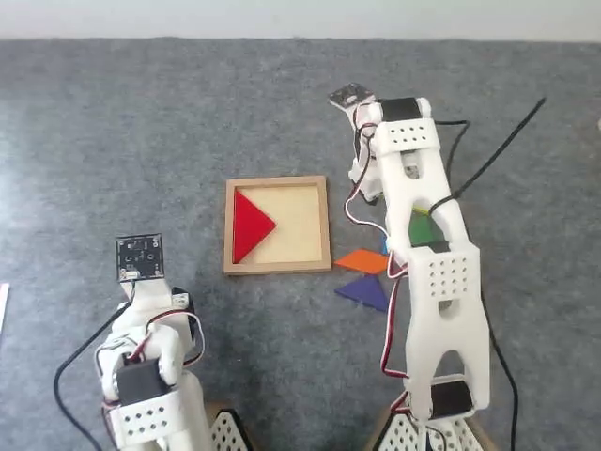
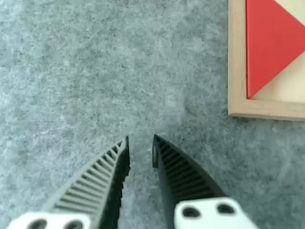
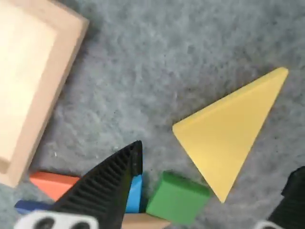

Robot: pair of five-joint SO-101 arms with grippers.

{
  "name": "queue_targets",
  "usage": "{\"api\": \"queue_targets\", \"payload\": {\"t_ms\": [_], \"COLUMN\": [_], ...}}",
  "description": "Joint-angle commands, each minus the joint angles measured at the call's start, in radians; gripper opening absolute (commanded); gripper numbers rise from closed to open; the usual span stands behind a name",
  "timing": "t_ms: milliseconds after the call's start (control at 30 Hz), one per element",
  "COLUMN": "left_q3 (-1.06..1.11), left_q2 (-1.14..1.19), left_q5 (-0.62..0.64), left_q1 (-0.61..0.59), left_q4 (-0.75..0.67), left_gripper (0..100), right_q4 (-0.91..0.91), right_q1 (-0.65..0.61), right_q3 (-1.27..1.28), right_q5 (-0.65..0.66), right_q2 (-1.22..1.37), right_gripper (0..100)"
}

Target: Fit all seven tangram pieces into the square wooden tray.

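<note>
Tray [image 1: 277,267] holds the red triangle [image 1: 249,225]. Right tool [image 3: 217,160] hangs released over the yellow triangle [image 3: 228,129] on the surface [image 1: 141,141]; likely light, stiff, smooth, so pinch its side faces. Left tool [image 2: 140,143]: slightly parted, empty.

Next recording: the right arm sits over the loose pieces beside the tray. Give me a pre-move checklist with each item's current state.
1. Opening of the right gripper for the yellow triangle: ok, jaws wide, the triangle lies between them.
2. Nothing held in the right gripper: ok.
3. Gap between the yellow triangle and the green piece: cannot tell, its corner sits very close.
4. Room in the tray: ok, just the red triangle lies inside, against one wall.
5. Position of the left gripper: ok, over the carpet off the tray's corner, slightly open, empty.
</note>
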Motion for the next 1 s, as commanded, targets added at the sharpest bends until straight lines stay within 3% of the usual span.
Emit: {"api": "queue_targets", "payload": {"t_ms": [0,433,633,967], "left_q3": [-0.012,-0.012,-0.012,-0.012], "left_q2": [-0.018,-0.018,-0.018,-0.018], "left_q5": [-0.002,-0.002,-0.002,-0.002], "left_q1": [-0.008,-0.008,-0.008,-0.008], "left_q4": [0.003,0.003,0.003,0.003], "left_gripper": [8,8,8,8], "right_q4": [-0.008,-0.035,-0.019,0.015], "right_q1": [0.013,0.07,0.051,0.027], "right_q3": [-0.061,-0.155,-0.33,-0.416], "right_q5": [0.012,0.02,0.078,0.124], "right_q2": [0.012,0.15,0.262,0.32], "right_gripper": [45.3,44.5,29.7,32.1]}}
